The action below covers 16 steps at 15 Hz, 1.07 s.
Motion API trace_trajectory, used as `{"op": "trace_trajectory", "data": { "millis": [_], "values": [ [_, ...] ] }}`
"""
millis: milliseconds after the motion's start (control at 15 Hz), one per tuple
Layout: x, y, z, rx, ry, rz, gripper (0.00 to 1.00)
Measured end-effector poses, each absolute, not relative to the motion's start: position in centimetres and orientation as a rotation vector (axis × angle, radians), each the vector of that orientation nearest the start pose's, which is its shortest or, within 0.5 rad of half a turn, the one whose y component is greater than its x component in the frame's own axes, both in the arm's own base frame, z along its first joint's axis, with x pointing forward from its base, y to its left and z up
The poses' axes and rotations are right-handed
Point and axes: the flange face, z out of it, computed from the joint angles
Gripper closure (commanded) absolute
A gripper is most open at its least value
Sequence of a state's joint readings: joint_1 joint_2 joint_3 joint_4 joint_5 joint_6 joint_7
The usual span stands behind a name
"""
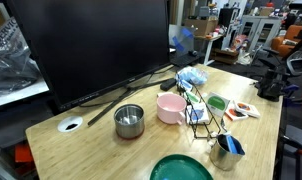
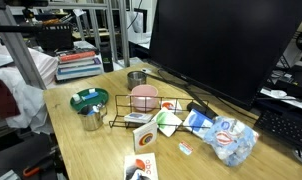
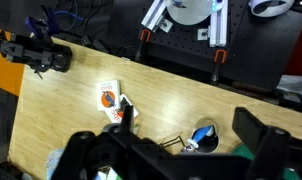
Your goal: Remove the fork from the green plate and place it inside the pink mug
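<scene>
Operator: Fingers first. How do they stand?

Spotter: Your gripper (image 3: 169,142) has its jaws spread wide in the wrist view, gripping nothing. One dark finger sits at 7 o'clock of the frame and the other at 4 o'clock, with the wooden table (image 3: 61,110) below them.

Operator: And the fork?

Spotter: In an exterior view a short pale-blue streak lies on the green plate (image 2: 77,100). I read that as the fork (image 2: 91,95), but it's too small for you to trust which way the tines point. The pink mug (image 2: 143,97) stands upright at the plate's 3 o'clock, apart from it. A small metal cup (image 2: 92,121) sits just beside the plate at its 6 o'clock.

Operator: What else is near the mug?

Spotter: In an exterior view, the steel pot (image 1: 129,120) is at the mug's 9 o'clock and the wire rack (image 1: 201,122) is just beside it at 4 o'clock. There the plate lies at the mug's 6 o'clock, cut off by the frame edge. Under your wrist, the metal cup holds something blue at 5 o'clock, and printed cards (image 3: 111,100) lie at 10 o'clock.
</scene>
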<state>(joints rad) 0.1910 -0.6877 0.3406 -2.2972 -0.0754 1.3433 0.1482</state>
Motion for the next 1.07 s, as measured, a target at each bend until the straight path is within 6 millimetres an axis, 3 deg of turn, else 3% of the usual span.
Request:
{"op": "trace_trajectory", "data": {
  "millis": [200, 667, 867, 1067],
  "values": [
    [27.6, 18.6, 55.3, -3.41, -0.611, 0.281, 0.0],
    [34.8, 21.7, 52.3, -3.144, -1.063, 0.096, 0.0],
    [36.9, 22.4, 50.3, -2.995, -1.181, 0.144, 0.0],
    [37.8, 23.5, 48.6, -2.926, -1.251, 0.213, 0.0]
  ]
}}
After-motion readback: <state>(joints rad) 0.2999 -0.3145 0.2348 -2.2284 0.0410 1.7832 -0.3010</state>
